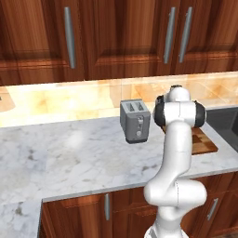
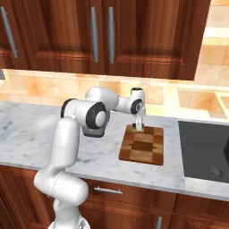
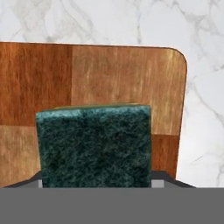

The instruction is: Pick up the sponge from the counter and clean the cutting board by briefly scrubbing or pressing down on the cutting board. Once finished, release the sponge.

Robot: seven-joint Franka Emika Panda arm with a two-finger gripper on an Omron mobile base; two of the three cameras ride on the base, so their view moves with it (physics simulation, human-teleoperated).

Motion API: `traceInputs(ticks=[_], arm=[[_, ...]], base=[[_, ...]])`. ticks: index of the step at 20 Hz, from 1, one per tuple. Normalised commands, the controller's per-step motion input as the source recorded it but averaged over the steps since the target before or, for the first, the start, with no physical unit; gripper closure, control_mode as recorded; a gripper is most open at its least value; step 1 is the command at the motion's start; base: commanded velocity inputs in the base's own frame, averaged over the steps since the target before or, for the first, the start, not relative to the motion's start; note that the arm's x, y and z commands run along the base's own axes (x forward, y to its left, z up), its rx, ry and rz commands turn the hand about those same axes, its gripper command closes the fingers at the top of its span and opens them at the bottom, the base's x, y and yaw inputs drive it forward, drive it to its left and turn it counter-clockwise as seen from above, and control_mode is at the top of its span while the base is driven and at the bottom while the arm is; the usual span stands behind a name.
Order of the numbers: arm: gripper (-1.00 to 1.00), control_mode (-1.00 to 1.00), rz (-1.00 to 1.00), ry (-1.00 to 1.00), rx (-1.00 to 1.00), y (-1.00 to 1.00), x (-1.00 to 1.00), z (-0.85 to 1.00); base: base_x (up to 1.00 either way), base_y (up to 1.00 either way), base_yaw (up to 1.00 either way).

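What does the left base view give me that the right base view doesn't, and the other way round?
Left base view only: the whole toaster, standing on the counter left of the arm. Right base view only: the gripper down at the far edge of the cutting board, and more of the dark sink basin. Both share the counter, the board and the wooden cabinets above.

No readable text, label, brand, number or sign in any view. Toaster, centre of left base view: plain grey front, no legible marking. Cutting board, centre right of right base view: bare wood grain. Sponge, lower centre of hand view: unmarked green top.
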Motion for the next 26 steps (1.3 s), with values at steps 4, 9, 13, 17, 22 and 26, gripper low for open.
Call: traceInputs(ticks=[4, 9, 13, 17, 22, 26], arm=[[1.00, -1.00, 0.00, -0.13, 0.03, -0.50, -0.17, -0.26], [1.00, -1.00, -0.01, -0.07, 0.00, -0.46, -0.49, -0.16], [1.00, -1.00, -0.07, 0.04, 0.00, -0.16, -0.62, -0.13], [1.00, -1.00, -0.02, 0.32, 0.00, 0.00, -0.33, -0.02], [1.00, -1.00, 0.00, 0.38, 0.00, 0.06, -0.24, 0.00], [1.00, -1.00, 0.00, 0.17, 0.00, 0.00, -0.60, -0.06]], base=[[0.00, 0.00, 0.00], [0.00, 0.00, 0.00], [0.00, 0.00, 0.00], [0.00, 0.00, 0.00], [0.00, 0.00, 0.00], [0.00, 0.00, 0.00]])
